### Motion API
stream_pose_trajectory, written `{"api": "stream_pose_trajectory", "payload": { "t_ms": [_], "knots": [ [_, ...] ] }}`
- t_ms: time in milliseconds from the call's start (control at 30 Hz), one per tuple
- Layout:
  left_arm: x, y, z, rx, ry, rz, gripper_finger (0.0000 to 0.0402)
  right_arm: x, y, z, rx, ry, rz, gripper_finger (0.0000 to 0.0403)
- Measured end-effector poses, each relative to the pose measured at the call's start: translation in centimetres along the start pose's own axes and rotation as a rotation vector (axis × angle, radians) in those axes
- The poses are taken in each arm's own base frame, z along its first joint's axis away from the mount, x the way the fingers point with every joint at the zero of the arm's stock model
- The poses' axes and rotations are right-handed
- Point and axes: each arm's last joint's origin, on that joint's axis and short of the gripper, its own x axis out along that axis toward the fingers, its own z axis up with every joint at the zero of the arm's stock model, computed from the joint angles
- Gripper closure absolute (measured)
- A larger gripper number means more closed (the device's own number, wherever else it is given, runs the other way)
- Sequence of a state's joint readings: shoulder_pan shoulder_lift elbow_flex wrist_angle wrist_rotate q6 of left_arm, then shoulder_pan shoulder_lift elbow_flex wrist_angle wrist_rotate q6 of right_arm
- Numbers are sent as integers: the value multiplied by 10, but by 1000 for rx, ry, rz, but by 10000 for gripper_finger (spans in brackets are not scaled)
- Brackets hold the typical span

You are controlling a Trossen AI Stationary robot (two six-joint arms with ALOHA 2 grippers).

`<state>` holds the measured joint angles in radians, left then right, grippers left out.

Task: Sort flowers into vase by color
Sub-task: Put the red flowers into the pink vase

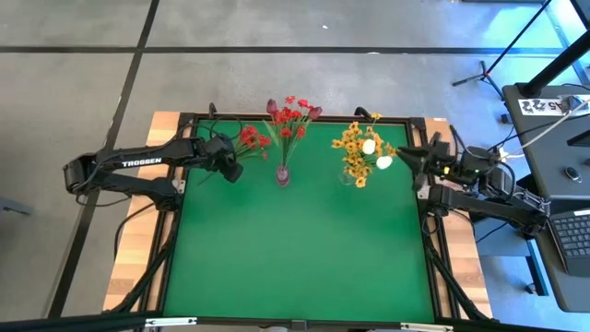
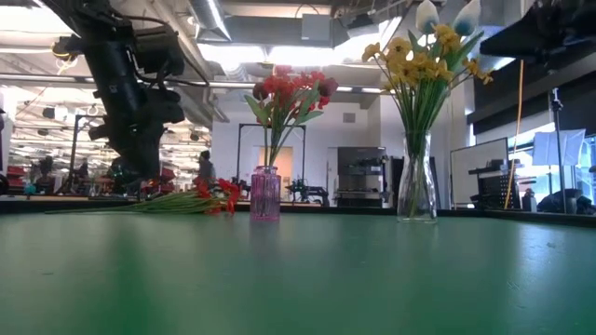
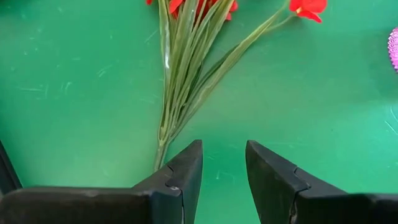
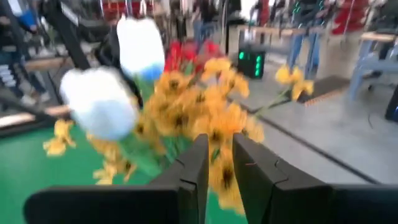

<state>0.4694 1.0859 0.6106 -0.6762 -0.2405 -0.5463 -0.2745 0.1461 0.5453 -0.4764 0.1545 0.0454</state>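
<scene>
A red spray lies flat on the green mat left of the pink vase, its stems pointing toward my left gripper. In the left wrist view that gripper hovers open over the stems' cut end, which lies beside one finger. The pink vase holds red sprays and maroon buds. A clear vase holds yellow sprays and two white buds. My right gripper is just right of that bunch, its fingers narrowly open and facing the yellow blooms.
The mat's near half has free room. A black frame edges the table, with wooden boards outside it. A desk with a keyboard stands to the right. A person shows in the room beyond.
</scene>
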Motion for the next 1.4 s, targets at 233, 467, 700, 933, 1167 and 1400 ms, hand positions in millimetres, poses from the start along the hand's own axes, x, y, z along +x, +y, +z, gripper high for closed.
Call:
{"api": "stream_pose_trajectory", "payload": {
  "t_ms": [233, 467, 700, 933, 1167, 1400],
  "knots": [
    [0, 0, 0, 6, -6, 10, 284, -16, -4, 14, 14, -209, -61, 331],
    [0, 0, 1, 9, -14, 6, 284, -20, -7, 5, 55, -254, -132, 331],
    [0, -1, 2, 11, -23, 0, 284, -7, -6, -7, 42, -282, -141, 331],
    [1, 3, 3, -6, -13, 10, 284, -21, -7, 13, 34, -380, -161, 331],
    [4, 11, 7, -7, 30, -36, 281, -30, -6, 24, 43, -418, -73, 331],
    [20, 9, 6, 14, 117, -16, 221, -29, -5, 24, 78, -411, -16, 331]
  ]
}}
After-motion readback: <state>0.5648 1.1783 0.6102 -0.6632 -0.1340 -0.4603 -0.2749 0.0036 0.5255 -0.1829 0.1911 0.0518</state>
